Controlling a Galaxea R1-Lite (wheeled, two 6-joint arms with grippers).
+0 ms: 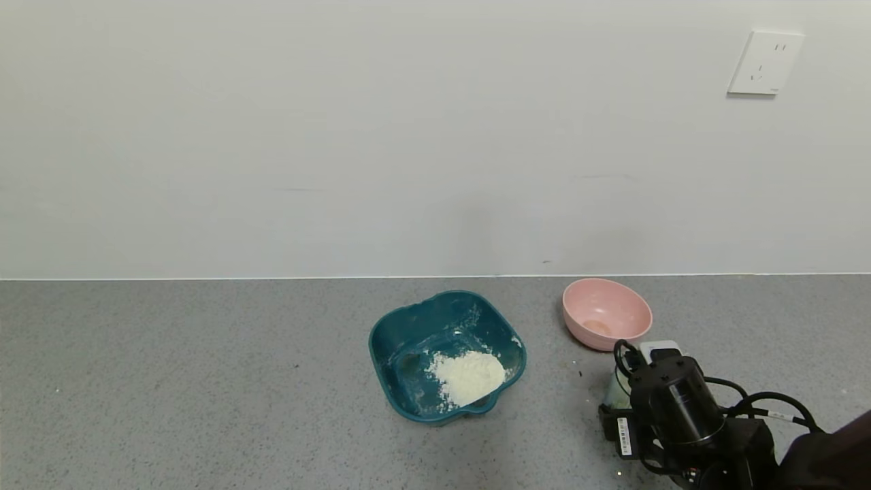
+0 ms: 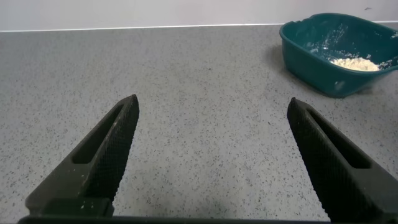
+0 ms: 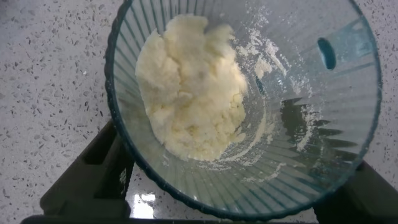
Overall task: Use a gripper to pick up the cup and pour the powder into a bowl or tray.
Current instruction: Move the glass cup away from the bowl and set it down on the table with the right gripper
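Counter (image 1: 204,381) is filling the lower part of my head view, grey and speckled, running back to a pale wall. The teal tray (image 1: 408,340) is sitting near its middle, holding a heap of white powder (image 1: 468,376). A pink bowl (image 1: 605,314) is standing apart to the tray's right. My right tool (image 1: 629,415) is sitting low by the near right edge, its fingers (image 3: 93,180) opening around the ribbed cup (image 3: 311,124); only a sliver of the cup is showing there, just in front of the pink bowl. More clumpy powder (image 3: 189,93) is lying inside the cup. My left tool (image 2: 211,162) is hovering wide open over bare counter, holding nothing.
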